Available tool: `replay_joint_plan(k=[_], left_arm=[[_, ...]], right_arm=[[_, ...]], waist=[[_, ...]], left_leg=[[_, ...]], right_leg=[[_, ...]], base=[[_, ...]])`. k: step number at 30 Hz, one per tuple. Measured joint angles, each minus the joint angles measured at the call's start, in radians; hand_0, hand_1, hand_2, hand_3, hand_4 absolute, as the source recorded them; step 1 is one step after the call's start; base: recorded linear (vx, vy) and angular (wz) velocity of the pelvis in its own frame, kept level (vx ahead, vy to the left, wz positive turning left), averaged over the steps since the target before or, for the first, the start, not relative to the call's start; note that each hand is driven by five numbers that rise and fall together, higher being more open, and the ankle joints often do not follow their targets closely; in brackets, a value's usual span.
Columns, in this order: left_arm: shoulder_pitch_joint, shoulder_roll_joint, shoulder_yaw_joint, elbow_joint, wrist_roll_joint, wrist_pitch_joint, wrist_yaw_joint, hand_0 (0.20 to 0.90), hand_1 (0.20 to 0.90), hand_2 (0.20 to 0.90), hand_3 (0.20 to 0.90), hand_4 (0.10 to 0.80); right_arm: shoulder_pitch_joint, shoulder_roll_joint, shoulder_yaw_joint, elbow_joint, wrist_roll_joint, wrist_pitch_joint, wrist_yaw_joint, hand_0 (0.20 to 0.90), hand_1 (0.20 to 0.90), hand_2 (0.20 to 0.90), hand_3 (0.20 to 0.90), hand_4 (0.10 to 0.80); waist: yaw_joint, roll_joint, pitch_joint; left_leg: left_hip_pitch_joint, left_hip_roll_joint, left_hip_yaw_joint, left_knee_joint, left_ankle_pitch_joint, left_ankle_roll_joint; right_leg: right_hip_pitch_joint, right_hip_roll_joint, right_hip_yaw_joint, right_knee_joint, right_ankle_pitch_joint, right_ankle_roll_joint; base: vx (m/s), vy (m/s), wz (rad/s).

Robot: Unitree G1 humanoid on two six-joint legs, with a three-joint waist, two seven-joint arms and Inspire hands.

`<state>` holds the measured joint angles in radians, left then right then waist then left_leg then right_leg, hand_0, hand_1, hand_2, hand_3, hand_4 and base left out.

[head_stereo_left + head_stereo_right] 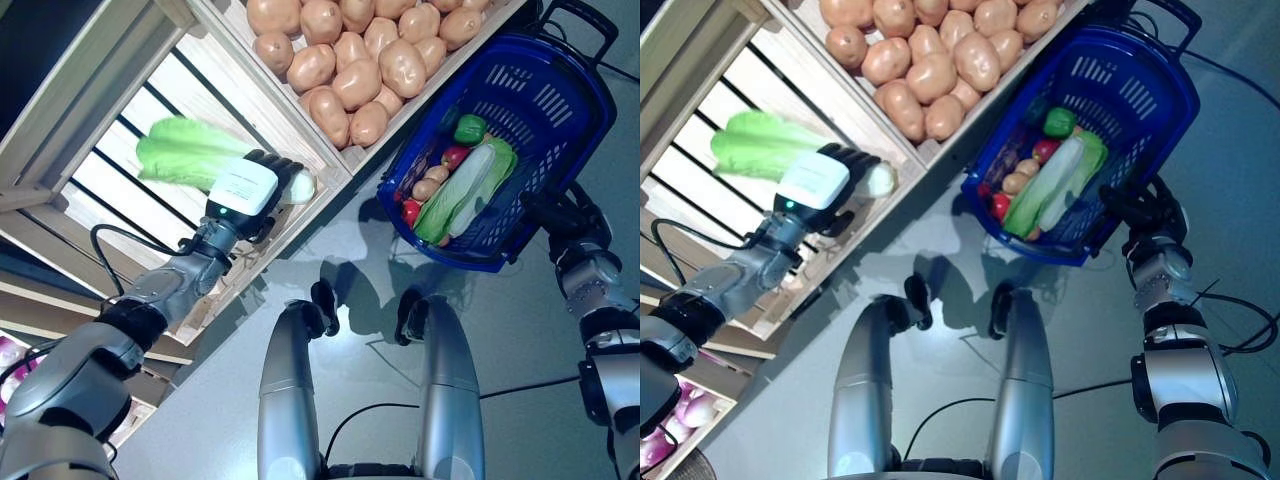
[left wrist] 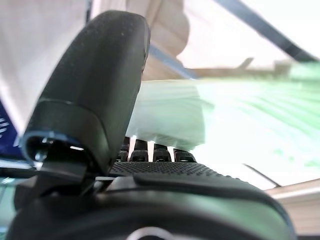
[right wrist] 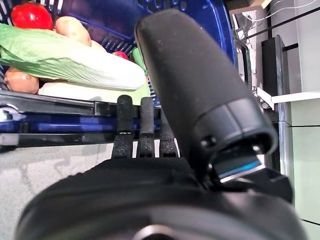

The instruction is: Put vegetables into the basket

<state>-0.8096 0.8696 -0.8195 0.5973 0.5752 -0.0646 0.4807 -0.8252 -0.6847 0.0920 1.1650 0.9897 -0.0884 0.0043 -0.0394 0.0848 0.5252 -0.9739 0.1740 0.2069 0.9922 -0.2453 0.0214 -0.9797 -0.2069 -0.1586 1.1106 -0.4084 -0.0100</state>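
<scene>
A green leafy cabbage with a white stalk (image 1: 185, 150) lies in a slatted wooden crate (image 1: 110, 190) of the stand. My left hand (image 1: 245, 190) is open at its stalk end; in the left wrist view the thumb (image 2: 95, 85) lies over the pale stalk (image 2: 170, 120) and the fingers under it. The blue plastic basket (image 1: 590, 100) stands on the floor at the right. It holds long green-and-white cabbages (image 1: 465, 190), a green pepper (image 1: 470, 128), red round vegetables and small brown ones. My right hand (image 1: 560, 215) is open beside the basket's near rim (image 3: 50, 122).
A crate of potatoes (image 1: 350, 60) stands between the cabbage's crate and the basket, its wooden corner (image 1: 340, 165) close to my left hand. Grey floor (image 1: 520, 320) lies in front of the stand and around the basket.
</scene>
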Motion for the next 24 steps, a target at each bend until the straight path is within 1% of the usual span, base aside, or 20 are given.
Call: replay_joint_plan(k=[3, 5, 7, 11, 15, 21, 22, 23, 24], left_arm=[[-0.003, 0.0, -0.002, 0.019, 0.0, 0.041, -0.014, 0.9, 0.9, 0.9, 0.9, 0.8], [-0.019, -0.002, -0.034, 0.034, 0.002, 0.061, -0.027, 0.9, 0.9, 0.9, 0.9, 0.8], [-0.026, -0.007, -0.042, 0.034, 0.01, 0.078, -0.035, 0.9, 0.9, 0.9, 0.9, 0.8], [-0.08, -0.034, -0.077, 0.057, 0.06, 0.143, -0.076, 0.9, 0.9, 0.9, 0.9, 0.8], [-0.114, -0.046, -0.08, 0.068, 0.1, 0.169, -0.106, 0.9, 0.9, 0.9, 0.9, 0.8], [-0.173, -0.062, -0.075, 0.1, 0.072, 0.187, -0.093, 0.9, 0.9, 0.9, 0.9, 0.8], [-0.176, -0.067, -0.072, 0.101, 0.044, 0.187, -0.088, 0.611, 0.611, 0.611, 0.611, 0.607], [-0.178, -0.074, -0.064, 0.101, 0.006, 0.186, -0.086, 0.3, 0.3, 0.3, 0.3, 0.4], [-0.178, -0.078, -0.055, 0.101, -0.029, 0.18, -0.084, 0.3, 0.3, 0.3, 0.3, 0.4]], right_arm=[[-0.006, -0.004, 0.0, 0.008, 0.0, 0.001, 0.0, 0.9, 0.9, 0.9, 0.9, 0.8], [-0.008, -0.006, 0.0, 0.011, 0.0, 0.001, 0.0, 0.9, 0.9, 0.9, 0.9, 0.8], [-0.01, -0.006, 0.0, 0.013, 0.0, 0.003, 0.0, 0.9, 0.9, 0.9, 0.9, 0.8], [-0.015, -0.008, 0.003, 0.019, 0.0, 0.006, 0.0, 0.9, 0.9, 0.9, 0.9, 0.8], [-0.023, -0.008, 0.009, 0.019, -0.001, 0.011, 0.001, 0.9, 0.9, 0.9, 0.9, 0.8], [-0.035, -0.01, 0.01, 0.003, -0.001, 0.01, 0.013, 0.9, 0.9, 0.9, 0.9, 0.8], [-0.035, -0.011, 0.01, 0.003, -0.001, 0.01, 0.013, 0.9, 0.9, 0.9, 0.9, 0.8], [-0.036, -0.011, 0.01, 0.003, -0.001, 0.01, 0.013, 0.9, 0.9, 0.9, 0.9, 0.8], [-0.036, -0.011, 0.01, 0.004, -0.001, 0.01, 0.013, 0.9, 0.9, 0.9, 0.9, 0.8]], waist=[[0.001, 0.0, 0.0], [0.001, 0.0, 0.0], [0.002, 0.0, 0.0], [0.001, 0.0, 0.0], [0.001, 0.0, 0.0], [0.0, -0.001, 0.0], [-0.001, -0.001, 0.0], [0.0, -0.001, 0.0], [0.0, -0.002, 0.0]], left_leg=[[-0.001, 0.0, 0.001, 0.0, 0.0, -0.001], [-0.003, 0.0, 0.001, 0.001, 0.0, 0.0], [-0.004, 0.0, 0.001, 0.002, 0.0, 0.0], [-0.006, 0.001, 0.0, 0.006, -0.001, 0.002], [-0.009, 0.005, -0.001, 0.006, -0.002, 0.005], [-0.037, 0.014, -0.003, 0.01, -0.001, 0.002], [-0.037, 0.014, -0.004, 0.009, -0.001, 0.002], [-0.038, 0.014, -0.007, 0.008, 0.0, 0.001], [-0.039, 0.014, -0.008, 0.008, 0.0, 0.001]], right_leg=[[-0.003, 0.0, 0.0, 0.0, 0.0, 0.0], [-0.004, 0.0, 0.0, 0.0, 0.0, 0.0], [-0.004, 0.0, 0.0, 0.0, 0.0, 0.0], [-0.005, 0.0, 0.0, 0.001, 0.001, 0.001], [-0.01, 0.008, 0.004, 0.0, 0.004, 0.002], [-0.04, 0.023, 0.008, -0.003, 0.015, -0.001], [-0.041, 0.025, 0.008, -0.005, 0.016, -0.002], [-0.04, 0.026, 0.007, -0.007, 0.017, -0.002], [-0.04, 0.027, 0.007, -0.007, 0.018, -0.002]], base=[[0.0, 0.0, 0.0], [0.0, 0.0, 0.0], [0.0, 0.0, 0.0], [-0.027, -0.006, -0.01], [-0.022, -0.002, -0.03], [-0.028, 0.003, -0.08], [-0.023, 0.015, -0.05], [0.0, 0.0, 0.0], [0.0, 0.0, 0.0]])
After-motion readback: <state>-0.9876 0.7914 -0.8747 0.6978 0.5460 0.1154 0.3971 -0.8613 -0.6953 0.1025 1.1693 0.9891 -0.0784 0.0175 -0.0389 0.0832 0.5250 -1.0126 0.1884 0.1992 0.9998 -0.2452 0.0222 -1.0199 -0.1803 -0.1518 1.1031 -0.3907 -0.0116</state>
